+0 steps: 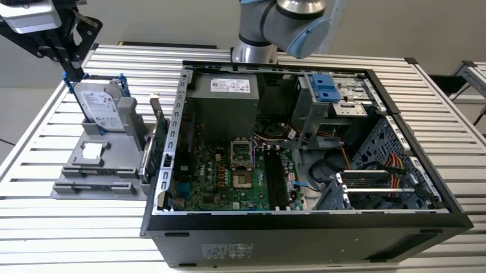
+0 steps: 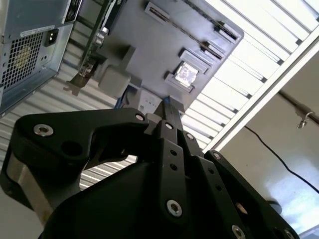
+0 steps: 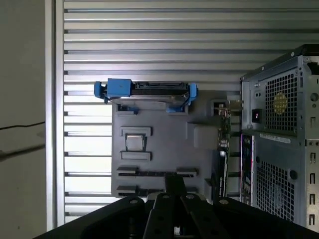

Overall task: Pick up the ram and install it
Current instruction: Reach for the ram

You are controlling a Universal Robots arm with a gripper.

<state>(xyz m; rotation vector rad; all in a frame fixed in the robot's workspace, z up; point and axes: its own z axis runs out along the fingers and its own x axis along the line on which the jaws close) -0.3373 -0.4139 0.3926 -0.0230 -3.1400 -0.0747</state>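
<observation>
Gripper (image 1: 73, 69) hangs high at the 10 o'clock corner of the exterior view, above the far end of the grey holder tray (image 1: 99, 185). The tray sits on the table (image 1: 45, 227) at 9 o'clock from the open computer case (image 1: 304, 224). The fingers are drawn together on nothing in both wrist views. The ram is still to be pinched across its flat faces, which I judge will keep it straight with a long edge free to meet a slot. In the first wrist view the tray's long narrow slots (image 3: 149, 173) look filled, so the ram appears to be still in its rest on the tray.

The hard drive (image 1: 102, 108) with blue clips stands propped at the tray's far end. A green circuit card (image 1: 156, 149) stands upright along the tray's 3 o'clock edge, beside the case wall. Inside the case the motherboard (image 1: 220, 176) lies face up. Its dark memory slots (image 1: 275, 176) run at 3 o'clock from the processor socket (image 1: 241, 153), well apart from the gripper. The pick is not done yet; nor is the install.
</observation>
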